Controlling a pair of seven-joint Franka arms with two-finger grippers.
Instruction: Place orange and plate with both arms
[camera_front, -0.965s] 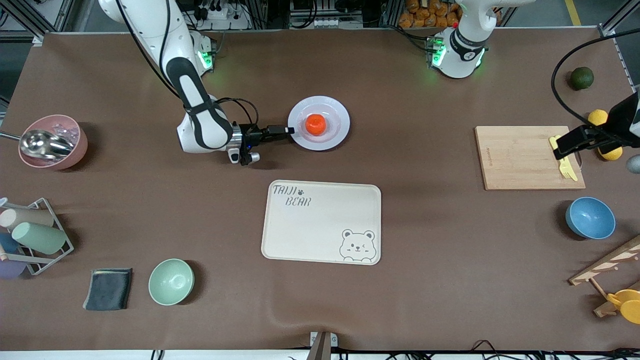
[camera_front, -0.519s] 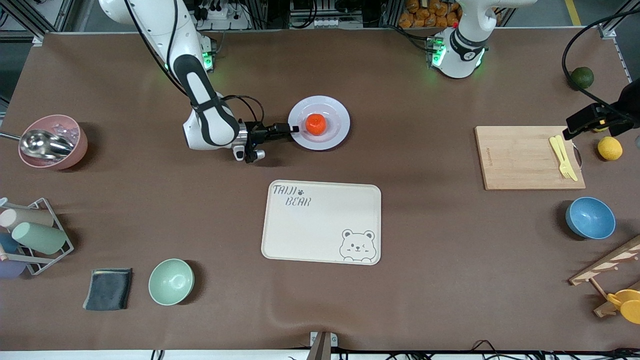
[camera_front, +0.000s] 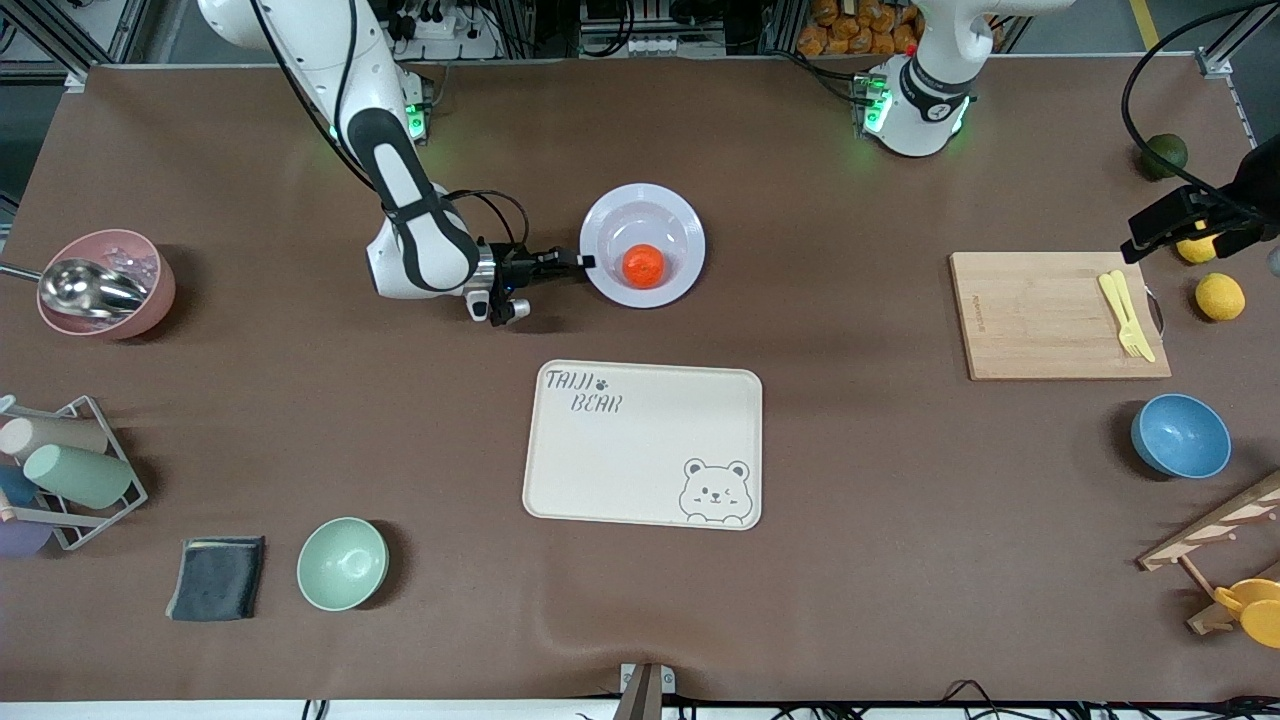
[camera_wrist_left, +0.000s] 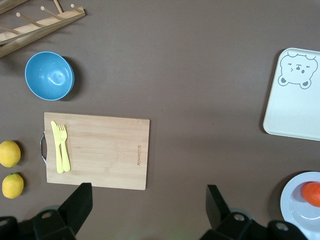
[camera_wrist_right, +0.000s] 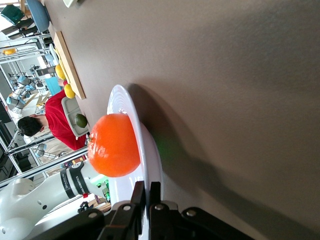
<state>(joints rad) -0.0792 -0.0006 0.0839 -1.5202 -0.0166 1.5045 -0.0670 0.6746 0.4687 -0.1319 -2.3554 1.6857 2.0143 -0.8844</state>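
at the plate (camera_front: 642, 245) rim, right hand (camera_front: 585, 262) pinches shut on the edge so the orange (camera_front: 643, 265) rides in the well; left hand (camera_front: 1160, 232) waits wide open, empty, over the surface's (camera_front: 860, 450) left-arm end.

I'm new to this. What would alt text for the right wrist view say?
The right gripper pinches the rim of a pale plate carrying an orange, above a brown table.

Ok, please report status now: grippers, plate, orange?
Right gripper shut on plate rim. Orange in plate. Left gripper open, over the table.
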